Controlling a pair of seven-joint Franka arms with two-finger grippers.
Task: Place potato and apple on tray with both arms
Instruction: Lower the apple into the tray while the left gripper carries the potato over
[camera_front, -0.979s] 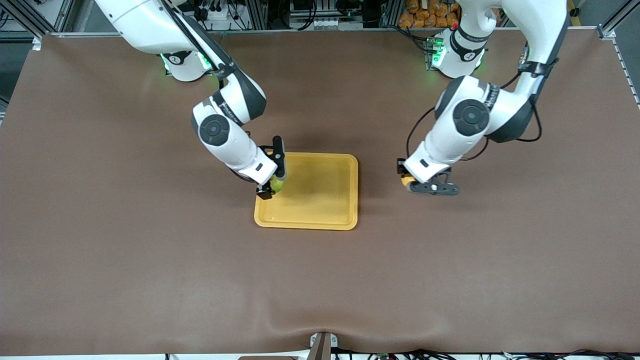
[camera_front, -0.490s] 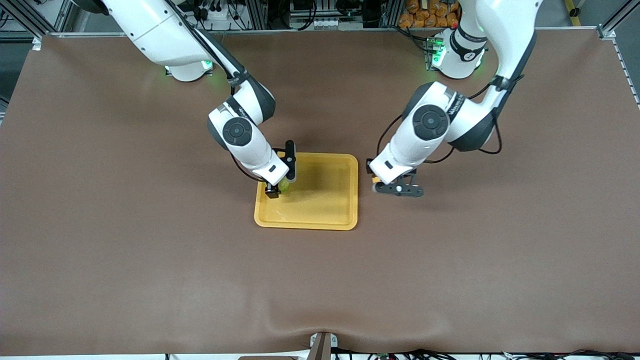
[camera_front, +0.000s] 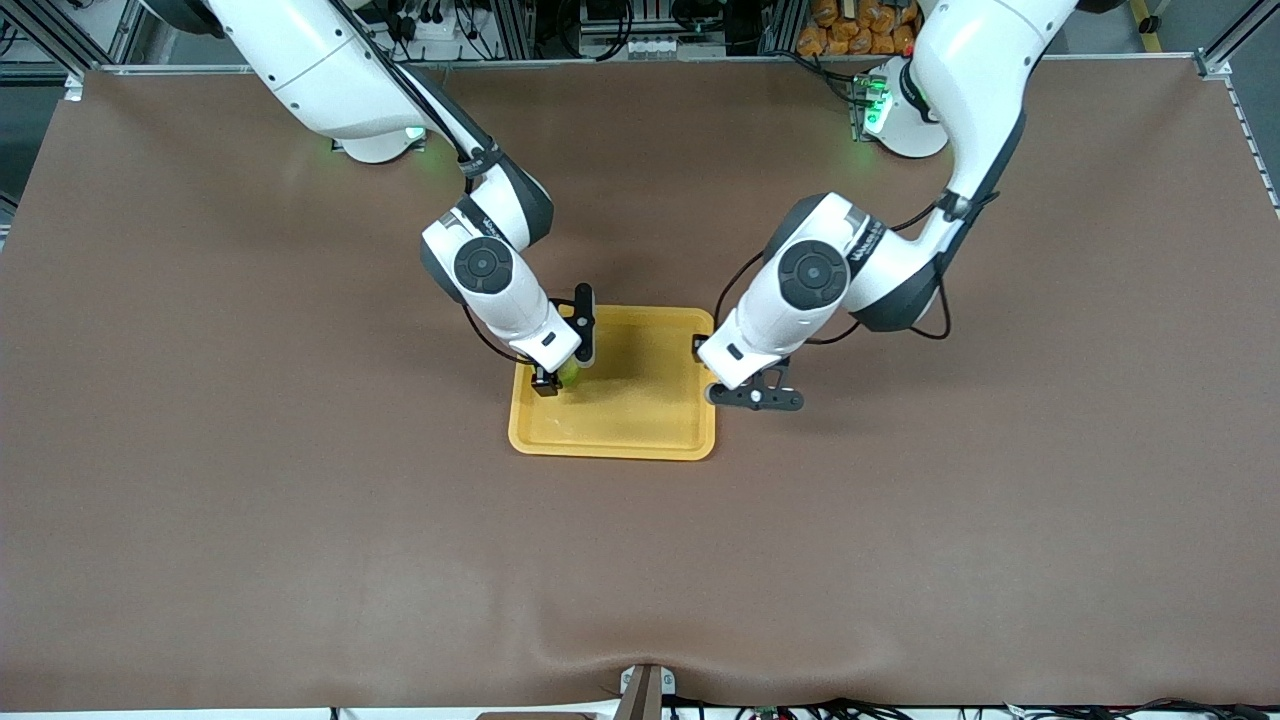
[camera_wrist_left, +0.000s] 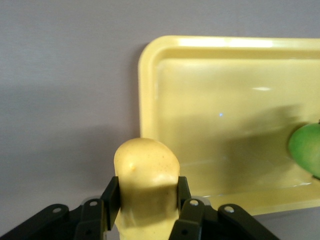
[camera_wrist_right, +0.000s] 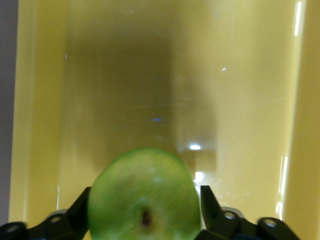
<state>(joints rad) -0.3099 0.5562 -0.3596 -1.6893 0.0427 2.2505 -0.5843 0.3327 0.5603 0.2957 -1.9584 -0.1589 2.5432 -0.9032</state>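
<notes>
Tray edge: the left hand (camera_front: 722, 372) hangs over the rim of the tray (camera_front: 640, 445) at the left arm's end, part over bare desk (camera_front: 300, 520).
Left hand: fingers (camera_wrist_left: 111, 196) clamped on the potato (camera_wrist_left: 146, 186), which is clear of the tray floor in the left wrist view.
Right hand (camera_front: 565, 365): over the tray corner toward the right arm's end; fingers (camera_wrist_right: 210, 205) flank the apple (camera_wrist_right: 145, 200) closely; whether they grip it or stand slack, I cannot tell.
Open room: the tray floor between the two hands is bare yellow plastic.
Tray contents: apple (camera_front: 567, 372) low over or on the floor; contact unclear.
Desk: brown mat, wide bare areas on all sides of the tray.
Room: metal framing and cables along the arm bases.
</notes>
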